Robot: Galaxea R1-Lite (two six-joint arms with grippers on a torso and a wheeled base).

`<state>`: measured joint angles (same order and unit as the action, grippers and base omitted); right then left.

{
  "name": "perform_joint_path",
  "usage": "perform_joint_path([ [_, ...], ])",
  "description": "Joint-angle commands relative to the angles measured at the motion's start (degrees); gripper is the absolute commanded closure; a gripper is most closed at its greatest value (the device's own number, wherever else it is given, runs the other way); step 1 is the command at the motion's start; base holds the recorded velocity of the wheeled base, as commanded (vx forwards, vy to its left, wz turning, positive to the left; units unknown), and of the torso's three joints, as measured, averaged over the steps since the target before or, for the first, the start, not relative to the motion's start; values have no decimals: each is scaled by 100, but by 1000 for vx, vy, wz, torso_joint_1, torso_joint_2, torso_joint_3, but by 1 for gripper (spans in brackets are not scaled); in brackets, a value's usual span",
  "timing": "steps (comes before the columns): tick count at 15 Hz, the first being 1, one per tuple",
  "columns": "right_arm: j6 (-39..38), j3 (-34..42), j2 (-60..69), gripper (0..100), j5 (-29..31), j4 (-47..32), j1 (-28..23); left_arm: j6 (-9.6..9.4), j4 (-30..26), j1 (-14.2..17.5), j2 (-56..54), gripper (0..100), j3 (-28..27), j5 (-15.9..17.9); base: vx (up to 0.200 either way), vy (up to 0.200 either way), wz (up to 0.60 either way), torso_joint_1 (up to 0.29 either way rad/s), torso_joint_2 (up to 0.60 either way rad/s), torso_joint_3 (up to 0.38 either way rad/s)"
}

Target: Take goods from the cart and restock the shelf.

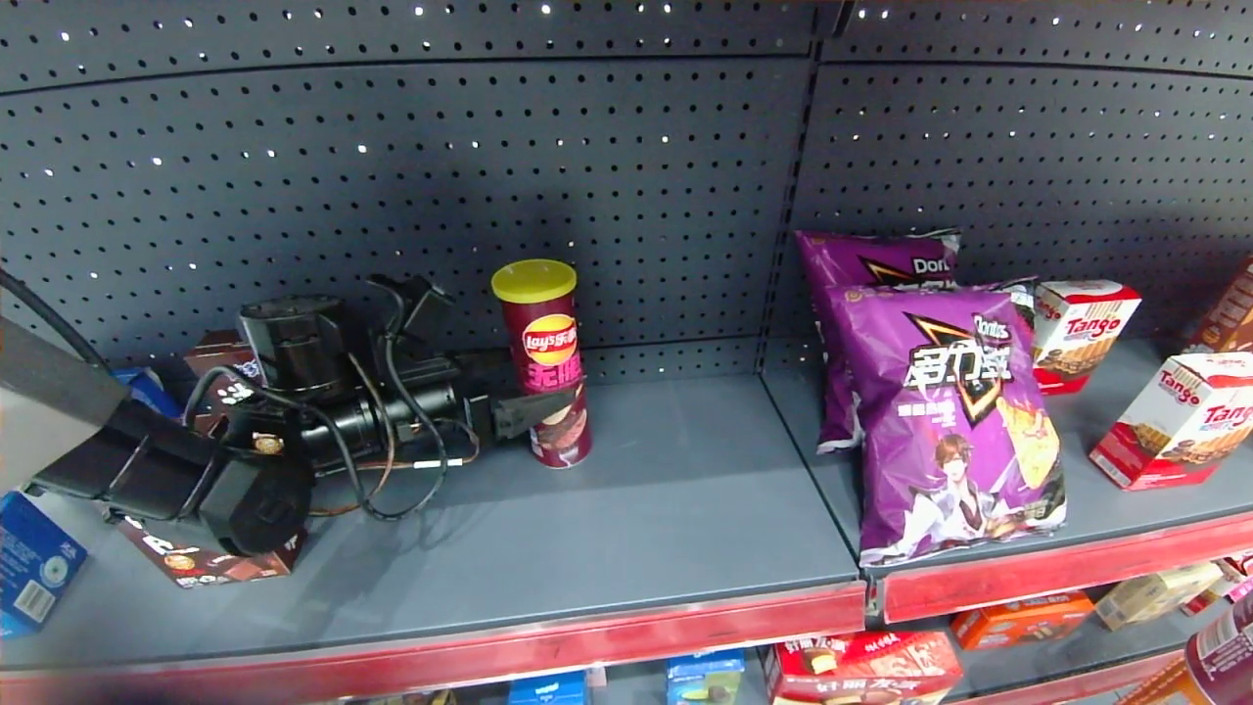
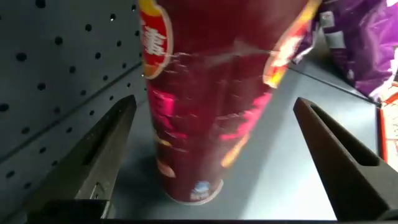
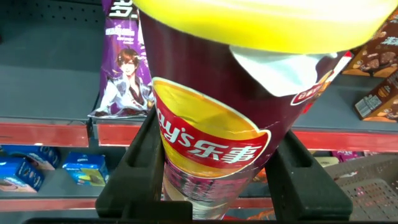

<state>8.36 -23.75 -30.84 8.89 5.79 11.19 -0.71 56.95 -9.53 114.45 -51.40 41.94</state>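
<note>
While left gripper (image 2: 214,104) fingers (image 2: 106,149) stand wide apart, either side of chips can (image 1: 550,343) w/o touching it, upright on shelf (image 1: 685,509) by pegboard (image 1: 392,196), right gripper (image 3: 221,162) clamps 2nd yellow-lidded can (image 3: 211,143), base & lid edges cut off.

Head view: dim scene. Pinpoints of light pass through the holes of the pegboard (image 1: 392,176), brightest at upper left. A broad soft shadow darkens the panel behind the can (image 1: 548,362). The front edge of the shelf (image 1: 636,509) bows with lens distortion. Faint sheen on the purple bag (image 1: 950,421). Left wrist view: the can (image 2: 205,106) is smeared, out of focus. Right wrist view: the second can (image 3: 211,143) blurs at its yellow lid (image 3: 261,22), nearest the lens
</note>
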Motion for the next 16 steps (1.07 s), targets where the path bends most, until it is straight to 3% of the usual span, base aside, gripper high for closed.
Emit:
perform_joint_path([
  [1, -1, 19, -10, 100, 8, 1, 6, 0, -9, -5, 122, 0, -151, -1, 0, 0, 0, 0, 0, 0],
  [16, -1, 10, -10, 100, 8, 1, 15, 0, -44, -84, 535, 0, -732, -36, 0, 0, 0, 0, 0, 0],
])
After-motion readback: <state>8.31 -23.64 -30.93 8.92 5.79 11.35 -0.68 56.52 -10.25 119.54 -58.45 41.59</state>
